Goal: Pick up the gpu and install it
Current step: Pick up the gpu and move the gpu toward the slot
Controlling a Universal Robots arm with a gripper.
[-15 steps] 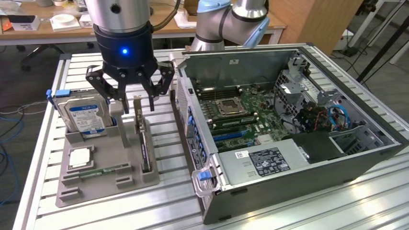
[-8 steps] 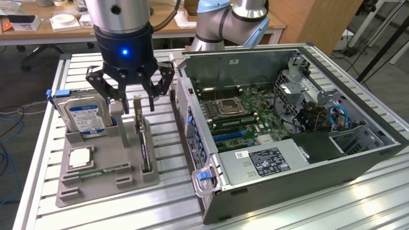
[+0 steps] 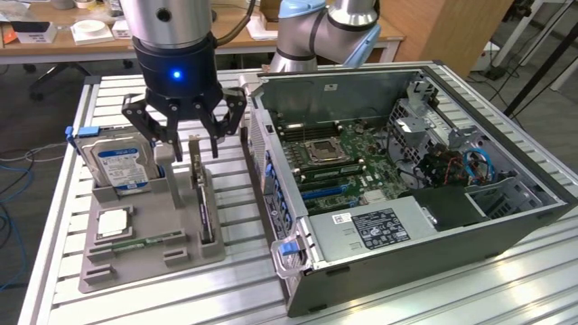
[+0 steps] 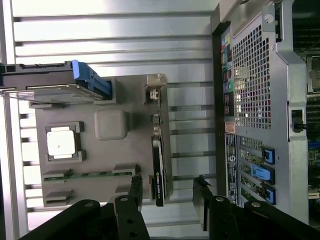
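Evidently the pick-up is the step in hand, with nothing installed yet: the arm's black gripper point(image 3: 192, 139) hangs with its jaws spread wide and empty, directly above the gpu point(image 3: 202, 203). This is a thin dark rectangular card with a silvery bracket end, standing on edge in a slot of the grey moulded tray point(image 3: 135, 267). In the wrist view the gpu point(image 4: 157, 160) lies between the jaws, nearer one of them. A sound grip, I judge, calls for the jaws centred across that slim edge and lowered squarely. By count: one gpu, one boxy silver hard drive point(image 3: 122, 162) with a blue-white label beside the jaws, one square silver processor chip point(image 3: 113, 222), one narrow green memory stick point(image 3: 149, 240), one tray. One open dark metal computer case point(image 3: 407, 169) stands across the jaws from the drive, all on the slatted aluminium desk point(image 3: 181, 305).
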